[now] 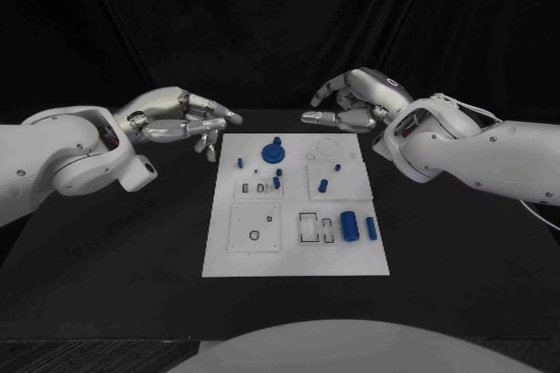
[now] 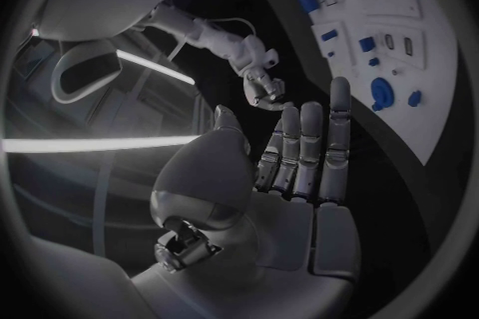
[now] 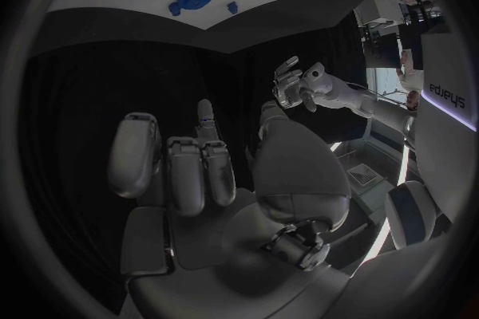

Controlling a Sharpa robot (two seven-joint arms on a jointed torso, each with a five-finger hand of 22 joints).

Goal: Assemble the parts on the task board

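Looking down from the head view, you have the task board (image 1: 294, 252) lying in the middle of the black table (image 1: 105, 268), with the blue parts on it: a round blue knob (image 1: 273, 151) near its far edge and a blue cylinder (image 1: 348, 226) on the right side. Your left hand (image 1: 181, 118) hovers off the board's far left corner, fingers apart, holding nothing. Your right hand (image 1: 356, 98) hangs beyond the far right corner, fingers loosely curved, also empty.
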